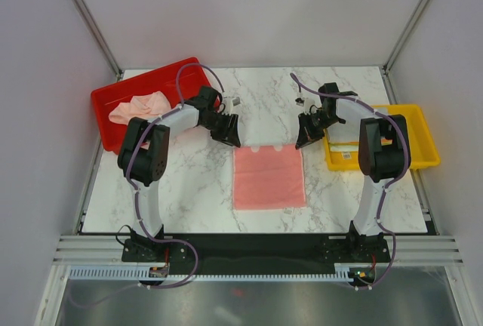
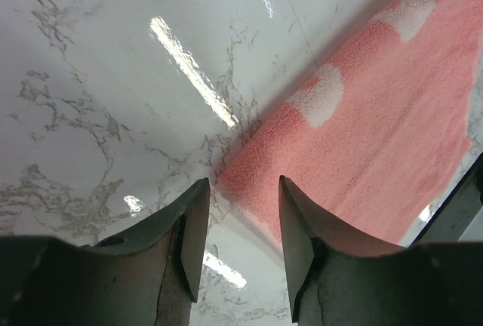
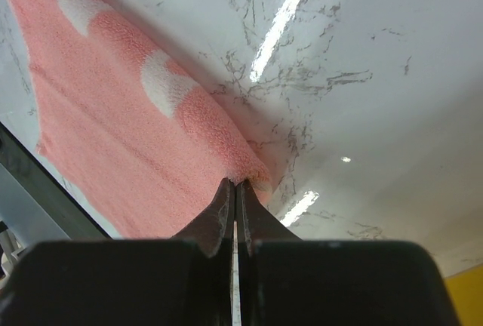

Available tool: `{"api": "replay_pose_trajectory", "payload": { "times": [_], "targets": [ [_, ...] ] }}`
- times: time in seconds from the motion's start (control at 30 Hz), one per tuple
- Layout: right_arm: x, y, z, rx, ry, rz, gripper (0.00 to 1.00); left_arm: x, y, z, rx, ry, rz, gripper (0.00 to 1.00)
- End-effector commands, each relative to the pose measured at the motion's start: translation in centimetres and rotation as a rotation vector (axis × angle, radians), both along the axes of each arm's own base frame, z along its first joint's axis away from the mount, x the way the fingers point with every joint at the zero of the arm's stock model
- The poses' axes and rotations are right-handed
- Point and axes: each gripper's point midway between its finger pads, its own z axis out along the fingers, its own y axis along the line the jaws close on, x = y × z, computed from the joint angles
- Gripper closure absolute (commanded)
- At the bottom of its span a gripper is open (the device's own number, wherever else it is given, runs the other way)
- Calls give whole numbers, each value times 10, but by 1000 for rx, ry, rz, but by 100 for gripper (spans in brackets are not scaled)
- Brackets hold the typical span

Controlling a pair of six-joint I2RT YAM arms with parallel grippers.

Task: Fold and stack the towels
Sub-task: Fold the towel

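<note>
A flat, square pink terry towel [image 1: 269, 179] with white patches along its far edge is being supported, fully spread, by the white marble-patterned table [image 1: 189, 182], in the middle between the two arms. The left gripper [image 2: 243, 190] is being held low at the towel's far left corner. Its jaws are being held spread apart. Only that corner and bare tabletop are being seen through the gap, and no cloth is being gripped.

The right gripper [image 3: 235, 189] is being held at the towel's far right corner. Its jaws are being pressed tightly together, with the tips right against the edge of the cloth. Whether any of the pile is being pinched cannot be told from the wrist view. A shadow is being cast on the marble beside that corner.

A crumpled peach-pink cloth [image 1: 139, 107] is being contained in the red plastic tray [image 1: 106, 103] at the far left of the table, well apart from the spread towel and just beyond the left arm. A yellow plastic tray [image 1: 415, 126] is being partly hidden by the right arm at the table's right edge.
</note>
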Motion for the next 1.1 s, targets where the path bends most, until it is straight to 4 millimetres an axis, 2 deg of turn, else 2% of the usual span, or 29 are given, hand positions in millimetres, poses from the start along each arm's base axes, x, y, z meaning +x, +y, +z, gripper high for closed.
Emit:
{"api": "replay_pose_trajectory", "payload": {
  "times": [0.0, 0.3, 0.47, 0.5, 0.6, 0.63, 0.7, 0.83, 0.97, 1.07],
  "targets": [
    [9, 3, 8, 2, -45, 7, 100, 2, 0, 5, 25, -40, -17, 50],
    [10, 3, 11, -4, -57, 2, 100, -3, 5, -7, 92, -13, 65, 52],
    [10, 3, 10, -8, -52, -4, 100, -10, -5, -9, 33, 12, 57, 53],
    [9, 3, 10, -11, -52, -4, 100, -12, -6, -9, 33, 11, 53, 55],
    [10, 3, 10, -17, -57, -9, 100, -11, -6, -8, 41, 2, 59, 70],
    [12, 2, 11, -21, -63, -13, 100, -7, -7, -5, 40, -9, 61, 84],
    [18, 2, 13, -39, -97, -21, 100, 5, -2, 2, 73, -58, 92, 97],
    [43, 7, 32, -52, -248, -50, 100, 40, 2, 28, 98, -176, 140, 98],
    [54, 8, 42, -50, -334, -60, 100, 50, 6, 35, 106, -206, 162, 98],
    [55, 7, 41, -49, -359, -64, 100, 57, 17, 39, 138, -247, 211, 98]
  ]
}}
